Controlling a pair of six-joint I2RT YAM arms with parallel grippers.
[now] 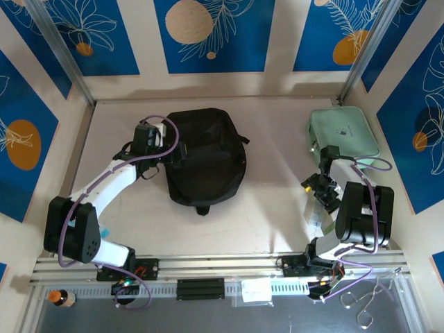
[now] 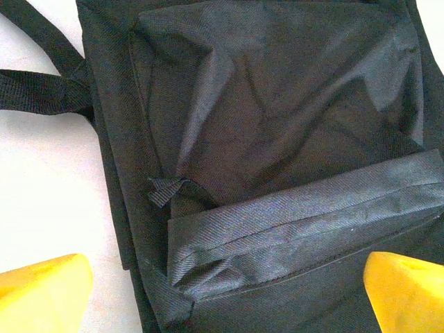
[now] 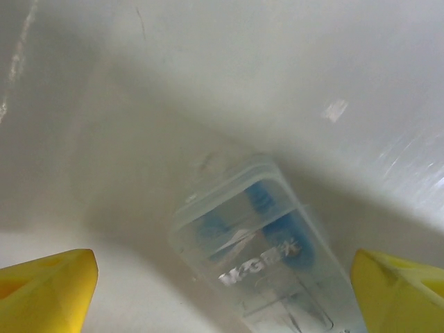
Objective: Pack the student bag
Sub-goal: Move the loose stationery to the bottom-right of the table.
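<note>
The student bag (image 1: 206, 156), a rounded black fabric backpack, lies open mid-table, straps at its left.

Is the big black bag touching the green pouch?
Apart. The top view shows a wide strip of table between the student bag and the mint-green pouch.

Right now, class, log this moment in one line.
left end effector: open above student bag | right end effector: open above clear case
</note>
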